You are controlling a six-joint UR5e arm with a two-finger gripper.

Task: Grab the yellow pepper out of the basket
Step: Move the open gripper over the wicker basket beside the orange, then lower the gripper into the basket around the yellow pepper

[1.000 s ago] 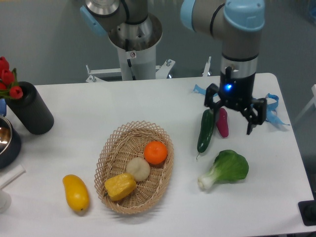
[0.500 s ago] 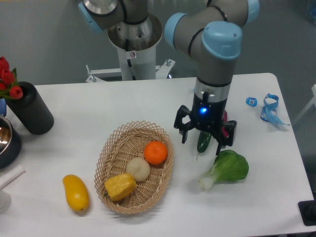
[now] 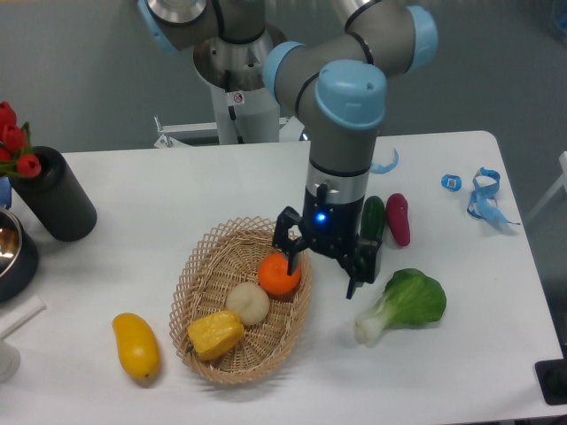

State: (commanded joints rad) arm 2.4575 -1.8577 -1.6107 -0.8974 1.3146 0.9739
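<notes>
The yellow pepper [image 3: 215, 334] is blocky and ridged and lies in the front left of the tan wicker basket [image 3: 202, 276]. A pale cream ball [image 3: 247, 303] and an orange fruit [image 3: 279, 274] lie in the basket beside it. My gripper [image 3: 323, 268] hangs open and empty over the basket's right rim, next to the orange fruit. It is up and to the right of the pepper, well apart from it.
A smooth yellow mango-like fruit [image 3: 136, 345] lies left of the basket. A green bok choy [image 3: 406, 303], a dark green cucumber [image 3: 372, 219] and a magenta vegetable [image 3: 398, 219] lie right of the gripper. A black cylinder [image 3: 55, 196] with red tulips stands far left.
My gripper has moved steadily left and forward, from above the cucumber and magenta vegetable to the basket's right rim. Its jaws stay open. Nothing on the table has moved.
</notes>
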